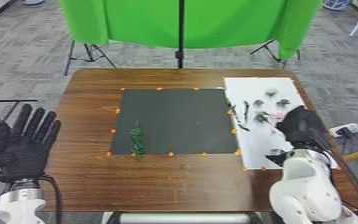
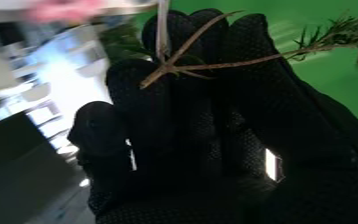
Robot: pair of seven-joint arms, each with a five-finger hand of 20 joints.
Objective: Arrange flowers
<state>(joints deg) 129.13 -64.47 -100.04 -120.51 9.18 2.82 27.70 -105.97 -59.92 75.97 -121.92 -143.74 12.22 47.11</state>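
One leafy green sprig (image 1: 138, 140) lies on rectangular dark-grey mat (image 1: 177, 115), prob. starting layout; loose pale blooms (image 1: 271, 92) on white rectangular sheet (image 1: 286, 85), prob. R-side stock. Black-gloved R hand (image 1: 300, 125): fingers curled closed, thin brown stem (image 2: 246, 63) across; can't tell if gripped.

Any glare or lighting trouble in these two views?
Right wrist view: strong glare in the background beside the right hand, washing out detail, while its glove falls nearly to black. Head view: fairly even light, with the white sheet bright against the dark mat.
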